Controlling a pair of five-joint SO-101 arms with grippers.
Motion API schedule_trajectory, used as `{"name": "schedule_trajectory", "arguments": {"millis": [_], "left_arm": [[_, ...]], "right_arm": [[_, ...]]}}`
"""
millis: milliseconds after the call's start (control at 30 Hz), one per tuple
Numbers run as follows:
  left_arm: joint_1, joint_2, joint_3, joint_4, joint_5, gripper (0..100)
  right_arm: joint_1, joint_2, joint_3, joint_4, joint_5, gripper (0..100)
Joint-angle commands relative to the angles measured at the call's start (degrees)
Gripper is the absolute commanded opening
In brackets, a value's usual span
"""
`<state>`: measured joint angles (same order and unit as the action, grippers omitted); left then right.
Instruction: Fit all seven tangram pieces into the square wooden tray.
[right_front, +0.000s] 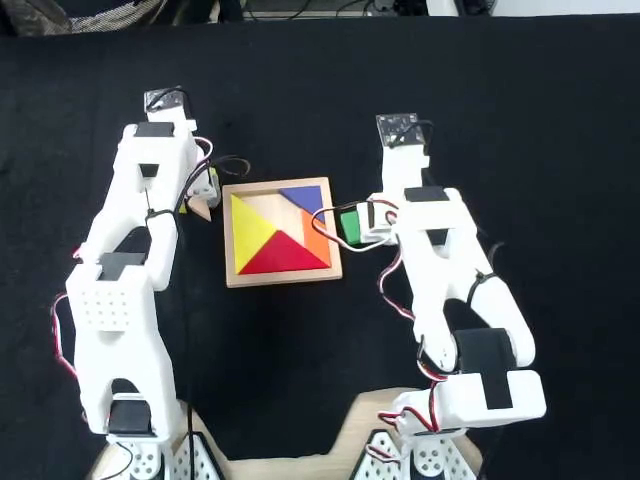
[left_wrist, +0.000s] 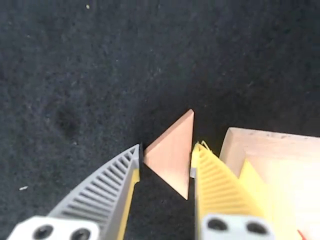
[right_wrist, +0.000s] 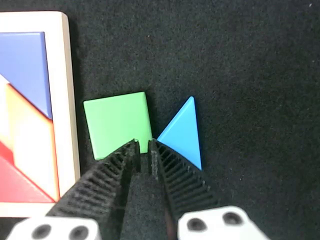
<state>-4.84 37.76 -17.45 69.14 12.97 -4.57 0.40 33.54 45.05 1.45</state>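
Observation:
The square wooden tray (right_front: 285, 277) lies in the middle of the black table. It holds a yellow triangle (right_front: 250, 228), a red triangle (right_front: 285, 255), an orange piece (right_front: 316, 242) and a dark blue piece (right_front: 300, 198). Just off the tray's left edge, my left gripper (right_front: 200, 205) (left_wrist: 169, 147) is shut on a tan triangle (left_wrist: 172, 160). The tray's corner (left_wrist: 260, 142) is beside it. By the tray's right edge lie a green square (right_wrist: 117, 125) (right_front: 350, 226) and a light blue triangle (right_wrist: 182, 132). My right gripper (right_wrist: 142, 145) is shut, its tips at the square's edge nearest the light blue triangle.
Black cloth covers the whole table, with open room behind and in front of the tray. Both arm bases stand at the near edge on a wooden board (right_front: 300, 465). Red and white cables (right_front: 400, 300) hang off the right arm.

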Motion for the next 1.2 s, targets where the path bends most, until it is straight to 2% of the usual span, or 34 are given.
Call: {"name": "schedule_trajectory", "arguments": {"millis": [0,167,267,333,433,533,633,733,867,1167], "left_arm": [[0.40,-2.55,-4.62,2.55,-0.26,15],[2.95,-8.62,-7.69,9.05,-6.95,15],[6.55,-13.54,-7.34,12.31,-13.27,15],[9.27,-16.09,-7.34,15.03,-14.77,15],[13.23,-17.67,-6.11,16.44,-12.75,15],[17.10,-17.58,-3.91,16.00,-6.42,15],[20.79,-17.41,1.45,11.08,1.49,15],[22.29,-17.58,6.64,3.69,5.63,15],[22.46,-17.23,10.77,-2.02,8.44,15],[23.52,-17.14,11.21,-2.73,8.53,16]], "right_arm": [[1.23,-2.68,-0.40,-0.79,0.00,5.0],[1.93,-2.77,-0.48,-0.79,-0.26,5.0],[2.37,-2.77,-0.66,-0.79,-0.26,5.0],[3.78,-2.86,-0.92,-0.79,-0.26,5.0],[7.38,-2.77,-2.51,-0.79,-0.35,5.0],[10.81,-2.77,-2.77,-1.76,-0.62,5.0],[12.22,-2.42,-2.51,-3.87,-3.25,5.0],[12.31,-2.33,-2.51,-4.04,-3.34,5.0],[12.22,-2.33,-2.51,-4.04,-3.25,5.0],[12.13,-2.33,-2.68,-4.04,-3.25,5.0]]}}
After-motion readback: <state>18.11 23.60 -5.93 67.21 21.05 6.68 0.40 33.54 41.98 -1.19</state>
